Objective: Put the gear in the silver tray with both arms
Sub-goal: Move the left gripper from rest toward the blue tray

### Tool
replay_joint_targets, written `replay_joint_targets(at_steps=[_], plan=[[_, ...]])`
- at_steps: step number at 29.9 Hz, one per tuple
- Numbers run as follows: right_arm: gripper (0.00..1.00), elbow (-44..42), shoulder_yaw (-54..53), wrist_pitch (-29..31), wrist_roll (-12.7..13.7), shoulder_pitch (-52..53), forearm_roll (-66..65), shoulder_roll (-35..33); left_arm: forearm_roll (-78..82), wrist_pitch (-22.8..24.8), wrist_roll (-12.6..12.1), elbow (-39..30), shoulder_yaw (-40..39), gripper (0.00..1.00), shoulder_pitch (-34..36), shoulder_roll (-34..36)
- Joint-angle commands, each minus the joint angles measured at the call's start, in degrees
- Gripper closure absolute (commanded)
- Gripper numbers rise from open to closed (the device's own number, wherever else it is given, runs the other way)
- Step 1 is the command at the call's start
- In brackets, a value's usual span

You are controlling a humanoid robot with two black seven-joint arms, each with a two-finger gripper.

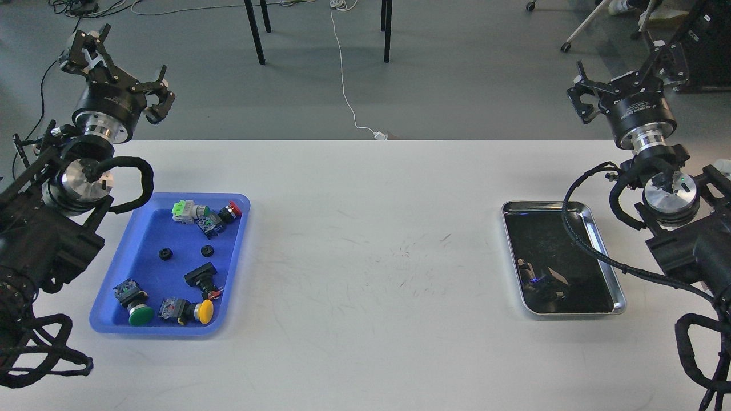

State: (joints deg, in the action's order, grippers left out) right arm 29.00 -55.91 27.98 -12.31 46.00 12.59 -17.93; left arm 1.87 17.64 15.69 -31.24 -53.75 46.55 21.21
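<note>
Two small black gears (165, 254) (207, 250) lie in the middle of a blue plastic tray (149, 228) on the left of the white table. The silver tray (539, 237) sits on the right side with nothing in it; its dark bottom only shows reflections. My left gripper (123, 65) is raised beyond the table's far left corner, open and holding nothing, well above and behind the blue tray. My right gripper (625, 74) is raised beyond the far right corner, open and holding nothing, behind the silver tray. A cable of the right arm crosses the silver tray's right rim.
The blue tray also holds several push-button switches with a green (140, 314), a yellow (205, 311) and a red cap (235, 209). The bare table top (371, 257) stretches between the two trays. Beyond the table are floor, a white cable (342, 74) and chair legs.
</note>
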Motion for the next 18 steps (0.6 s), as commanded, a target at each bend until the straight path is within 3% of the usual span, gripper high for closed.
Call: replay_joint_targets(at_steps=[1, 6, 13, 18], plan=[[0.00, 0.3, 0.0, 0.0, 0.1, 0.1, 0.1, 0.0, -0.1, -0.2, 0.2, 0.0, 0.3, 0.02, 0.0, 0.1], [0.00, 0.7, 0.0, 0.0, 0.1, 0.4, 0.1, 0.0, -0.3, -1.2, -0.3, -0.1, 0.2, 0.02, 0.0, 0.3], [0.00, 0.4, 0.0, 0.0, 0.5, 0.9, 0.1, 0.0, -0.8, 0.0, 2.7, -3.1, 0.2, 0.02, -0.5, 1.9], [0.00, 0.3, -0.1, 0.0, 0.7, 1.3, 0.1, -0.6, -0.1, -0.2, 2.2, -9.8, 1.7, 0.02, -2.2, 5.8]])
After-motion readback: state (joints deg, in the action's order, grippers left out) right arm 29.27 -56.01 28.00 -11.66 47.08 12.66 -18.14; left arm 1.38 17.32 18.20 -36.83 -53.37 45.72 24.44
